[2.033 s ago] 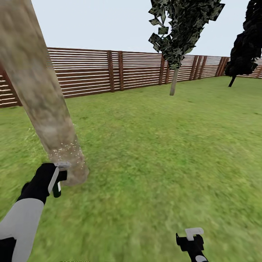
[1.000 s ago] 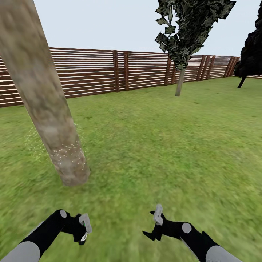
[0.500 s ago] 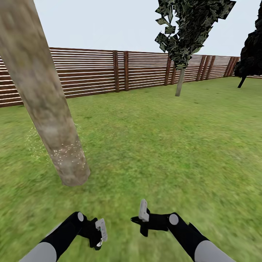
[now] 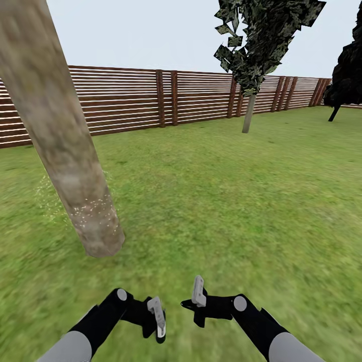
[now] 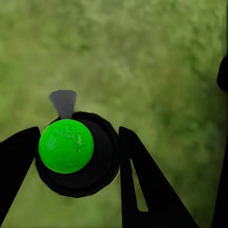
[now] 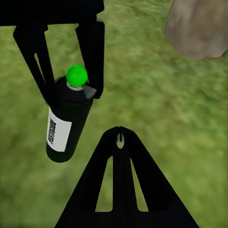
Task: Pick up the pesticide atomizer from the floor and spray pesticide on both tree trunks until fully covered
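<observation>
Black fingers of the left gripper point(image 4: 157, 324) pinch the pesticide atomizer point(image 6: 66, 121) just below its top, one finger on each side of the bottle's shoulder, so the bottle hangs beneath them with its white label point(image 6: 58, 135) facing outward. In the left wrist view the bright green cap point(image 5: 65, 145) and the small grey nozzle point(image 5: 63, 102) sit squarely between the two fingers, which suggests a centred grip meant to keep the sprayer steady. Whether any pesticide is left inside cannot be told, since the bottle is opaque.

The right gripper point(image 4: 198, 301) is beside it, near the middle of the scene and low over the lawn point(image 4: 241, 201), holding nothing; from these views I can tell that its fingers are closed together. Both arms appear tucked in close, probably a carrying posture for travel.

To the left and a little farther off, the near tree trunk point(image 4: 60, 146) rises out of the grass, its base dusted with pale specks that look like spray. The second tree point(image 4: 249, 113) is far away by the brown slat fence point(image 4: 166, 98), and likely is next.
</observation>
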